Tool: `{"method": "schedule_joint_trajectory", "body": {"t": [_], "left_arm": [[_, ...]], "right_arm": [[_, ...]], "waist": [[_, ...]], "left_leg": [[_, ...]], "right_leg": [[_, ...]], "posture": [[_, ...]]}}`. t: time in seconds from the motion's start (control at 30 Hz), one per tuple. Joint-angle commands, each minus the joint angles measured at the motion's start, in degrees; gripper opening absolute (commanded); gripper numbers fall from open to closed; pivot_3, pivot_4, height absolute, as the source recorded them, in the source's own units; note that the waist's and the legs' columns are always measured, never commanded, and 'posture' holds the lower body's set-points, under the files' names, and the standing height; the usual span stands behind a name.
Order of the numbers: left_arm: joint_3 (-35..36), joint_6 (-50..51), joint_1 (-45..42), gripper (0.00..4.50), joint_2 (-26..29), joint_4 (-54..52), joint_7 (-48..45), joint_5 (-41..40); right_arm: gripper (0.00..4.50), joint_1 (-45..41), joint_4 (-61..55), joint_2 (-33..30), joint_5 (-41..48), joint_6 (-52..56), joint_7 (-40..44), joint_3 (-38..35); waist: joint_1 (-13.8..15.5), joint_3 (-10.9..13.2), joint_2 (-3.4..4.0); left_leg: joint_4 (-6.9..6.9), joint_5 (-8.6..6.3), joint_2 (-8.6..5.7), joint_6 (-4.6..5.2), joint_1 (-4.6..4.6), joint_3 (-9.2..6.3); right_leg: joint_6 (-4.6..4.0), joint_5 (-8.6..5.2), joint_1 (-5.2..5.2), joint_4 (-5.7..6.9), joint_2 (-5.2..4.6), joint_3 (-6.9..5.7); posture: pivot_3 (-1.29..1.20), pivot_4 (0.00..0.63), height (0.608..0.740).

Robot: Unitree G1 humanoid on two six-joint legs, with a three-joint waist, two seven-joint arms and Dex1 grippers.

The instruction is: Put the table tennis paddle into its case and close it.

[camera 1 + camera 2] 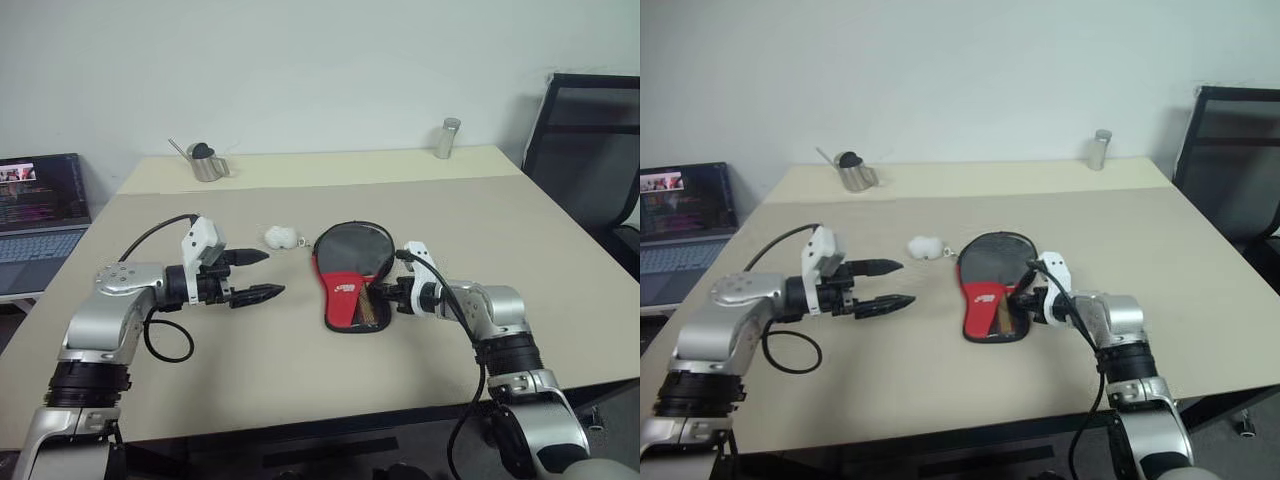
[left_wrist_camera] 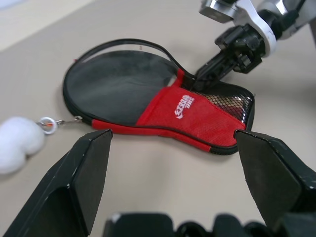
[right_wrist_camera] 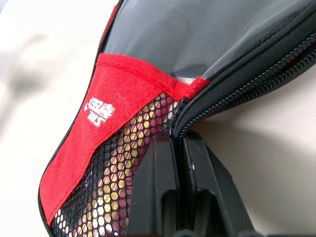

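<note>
The case (image 1: 350, 275) lies flat on the table (image 1: 300, 370), round end away from the robot, red panel and mesh pocket toward it. The paddle (image 2: 123, 79) sits inside the case — its black face shows through the clear front panel, and striped colours of the handle show through the mesh. The zip along the case's right edge is partly undone near the neck.

The right gripper (image 1: 385, 296) is at that right edge, by the mesh pocket. Its fingers (image 3: 173, 197) are pressed together, tips at the zip line; whether they pinch the zip pull or the fabric edge cannot be told.

The left gripper (image 1: 255, 275) hovers above the table, left of the case and apart from it — fingers (image 2: 84, 173) spread wide, holding nothing.

A white pom-pom (image 1: 280, 237) on a ring lies just beside the case's left edge.
</note>
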Motion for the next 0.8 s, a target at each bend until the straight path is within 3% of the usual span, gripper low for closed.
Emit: {"method": "schedule_joint_trajectory", "body": {"t": [0.03,0.43,0.8], "left_arm": [[0.9,0.5,1.9,4.31,2.3,-4.0,-2.6,-1.9],[0.7,2.2,7.0,4.31,4.3,-10.5,-5.3,-4.4],[-1.0,2.4,5.7,4.31,4.3,-9.9,-6.2,-4.0]], "right_arm": [[0.02,2.6,-8.5,1.4,4.1,5.3,0.3,1.2],[0.02,15.1,-30.9,5.8,9.3,20.5,-7.4,-1.9],[0.02,20.2,-39.3,7.3,11.3,28.0,-10.0,-5.9]], "waist": [[0.0,0.0,0.00],[0.2,0.0,-0.01],[0.3,0.0,-0.01]], "left_leg": [[0.00,0.00,0.00,0.00,0.00,-0.01],[-0.01,-0.04,0.01,-0.06,-0.03,-0.06],[-0.02,-0.06,-0.01,-0.07,-0.09,-0.09]], "right_leg": [[-0.01,0.00,0.00,0.00,0.00,-0.01],[-0.02,-0.02,0.00,-0.09,-0.02,-0.04],[-0.02,-0.03,0.01,-0.22,-0.02,-0.08]], "posture": [[0.00,0.150,0.740],[0.00,0.150,0.740],[0.00,0.150,0.740]]}}
